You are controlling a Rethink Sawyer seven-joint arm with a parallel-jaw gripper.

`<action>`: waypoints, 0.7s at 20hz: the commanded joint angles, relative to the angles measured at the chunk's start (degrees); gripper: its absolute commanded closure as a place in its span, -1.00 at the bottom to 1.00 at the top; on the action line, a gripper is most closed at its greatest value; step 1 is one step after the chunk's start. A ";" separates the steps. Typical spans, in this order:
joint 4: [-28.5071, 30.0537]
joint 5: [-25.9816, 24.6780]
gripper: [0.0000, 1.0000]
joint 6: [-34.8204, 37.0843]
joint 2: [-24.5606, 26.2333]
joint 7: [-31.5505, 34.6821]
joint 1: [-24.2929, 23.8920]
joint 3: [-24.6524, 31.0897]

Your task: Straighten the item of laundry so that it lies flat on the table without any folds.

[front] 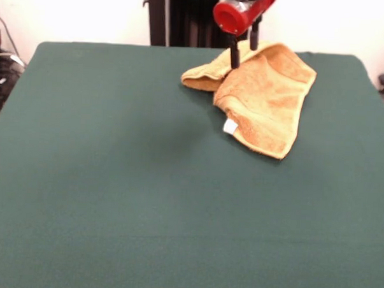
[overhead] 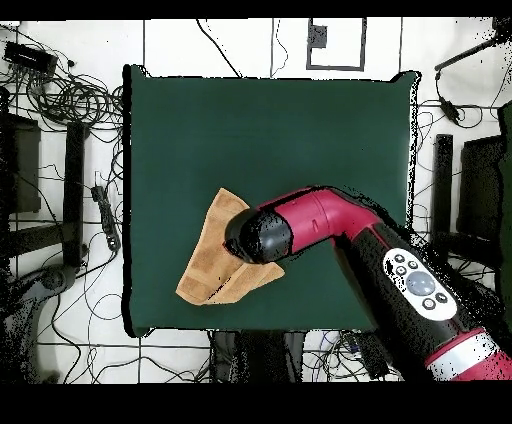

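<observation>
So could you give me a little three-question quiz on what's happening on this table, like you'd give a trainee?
1. True or false: the orange-yellow towel lies flat with no folds.
2. Multiple choice: in the front view, the tool is (a) over the towel's far part, (b) over the bare middle of the green table, (c) out of sight.
3. Fill in: the small white tag sits at the towel's ____ edge in the front view (near-left or far-right).

Key: 1 false, it is folded over on itself. 2 a. 3 near-left.
</observation>
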 commanded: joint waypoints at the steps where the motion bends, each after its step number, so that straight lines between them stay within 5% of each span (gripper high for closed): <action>1: -7.39 -2.12 -1.00 9.20 3.01 -24.16 -1.08 5.79; 14: -19.88 -6.91 -1.00 16.10 9.95 -44.92 -3.44 7.69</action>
